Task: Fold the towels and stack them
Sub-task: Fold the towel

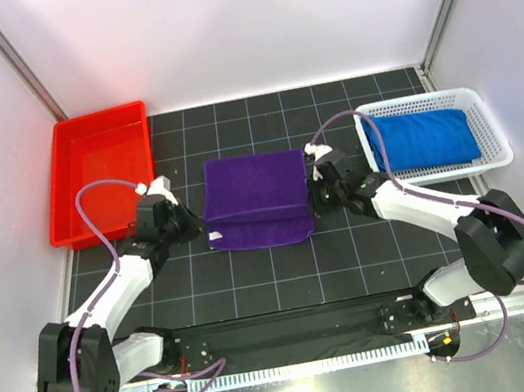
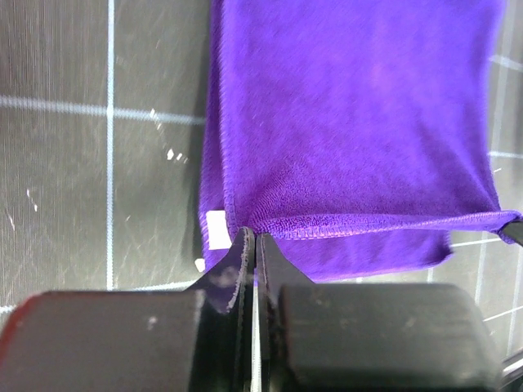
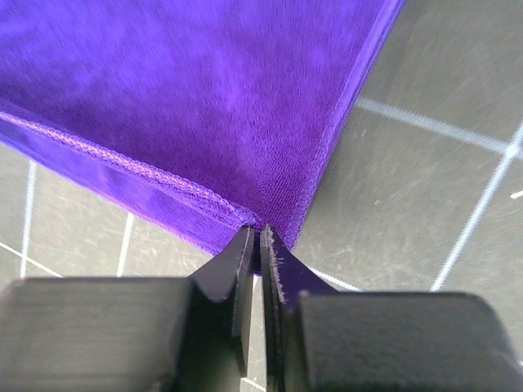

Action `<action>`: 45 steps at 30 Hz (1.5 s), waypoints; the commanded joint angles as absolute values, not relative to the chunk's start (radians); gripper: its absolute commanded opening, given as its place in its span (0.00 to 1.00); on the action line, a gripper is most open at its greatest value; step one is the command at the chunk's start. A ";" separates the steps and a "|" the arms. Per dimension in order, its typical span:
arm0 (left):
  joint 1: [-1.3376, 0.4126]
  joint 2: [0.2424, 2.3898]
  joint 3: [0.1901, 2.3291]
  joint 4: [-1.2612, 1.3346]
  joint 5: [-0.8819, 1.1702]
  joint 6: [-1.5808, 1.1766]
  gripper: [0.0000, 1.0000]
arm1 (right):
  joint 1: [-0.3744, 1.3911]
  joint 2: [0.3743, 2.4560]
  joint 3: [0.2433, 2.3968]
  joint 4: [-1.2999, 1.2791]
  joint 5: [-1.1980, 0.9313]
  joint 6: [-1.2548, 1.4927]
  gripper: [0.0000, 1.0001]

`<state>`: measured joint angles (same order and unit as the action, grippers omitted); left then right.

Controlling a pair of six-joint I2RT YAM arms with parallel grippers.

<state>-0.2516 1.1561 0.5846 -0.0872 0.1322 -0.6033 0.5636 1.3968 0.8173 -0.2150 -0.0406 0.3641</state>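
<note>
Purple towel (image 1: 256,200), folded once and pinched at both near corners.
Lies flat in the middle of the black gridded table (image 1: 371,238), between the red tray (image 1: 101,174) on the left and the white mesh basket (image 1: 497,146) on the right. Shows its upper layer's stitched hem just short of the lower layer's near edge, with a small white label (image 2: 216,229) by the left corner. Held at the hem's left end by the left jaws, drawn almost together on the cloth. Nipped at the hem's right end by the right jaws, equally narrow. Blue towel (image 1: 423,139) folded flat inside the basket, well apart from the purple one.
</note>
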 commanded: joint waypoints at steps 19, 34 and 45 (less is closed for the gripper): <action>-0.268 1.060 0.540 -0.063 0.147 -0.655 0.36 | 0.592 1.348 0.816 -0.270 -0.028 0.380 0.49; -0.325 1.385 0.631 -0.020 0.155 -0.617 0.25 | 0.614 1.511 0.891 -0.287 -0.005 0.377 0.48; -0.331 1.339 0.572 -0.043 0.146 -0.637 0.21 | 0.637 1.476 0.793 -0.307 -0.011 0.376 0.47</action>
